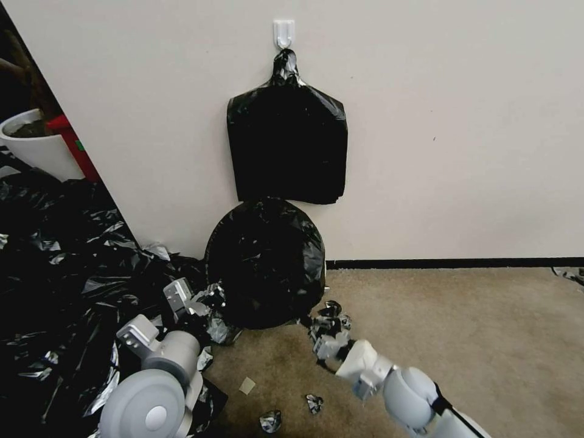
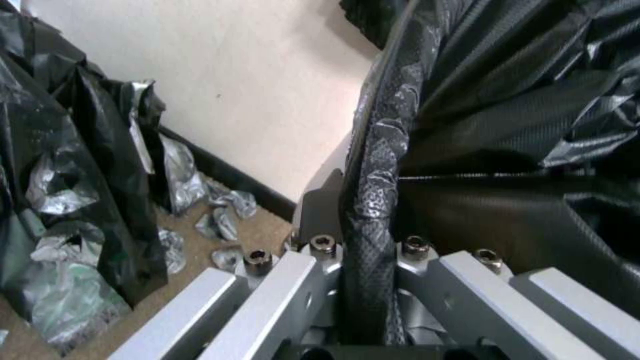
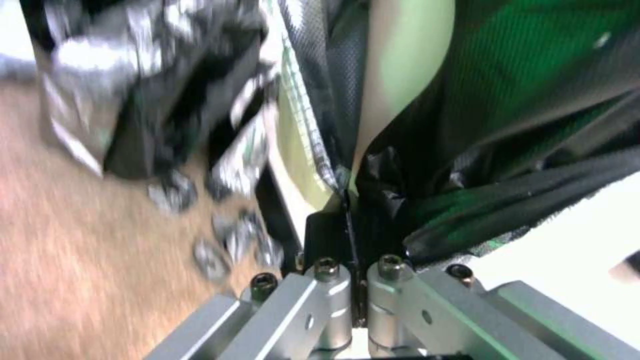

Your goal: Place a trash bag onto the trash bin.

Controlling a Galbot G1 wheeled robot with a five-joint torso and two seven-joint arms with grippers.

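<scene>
The glossy black trash bag [image 1: 264, 261] is stretched over a round shape that stands against the wall on the carpet. The trash bin is covered by it in the head view. In the right wrist view a pale strip of the trash bin [image 3: 400, 75] shows between the folds. My left gripper [image 1: 201, 303] sits at the bag's lower left edge. In the left wrist view it [image 2: 370, 240] is shut on a rolled hem of the trash bag [image 2: 507, 100]. At the bag's lower right edge, my right gripper [image 1: 326, 333] is pinched shut on a thin fold of the bag [image 3: 351, 235].
A flat black bundle [image 1: 286, 146] hangs from a white hook [image 1: 284, 31] just above the bin. A big heap of black plastic [image 1: 55, 286] covers the floor at left, with a white planter pot [image 1: 33, 146] behind it. Torn scraps [image 1: 271, 420] lie on the carpet. Open carpet extends to the right.
</scene>
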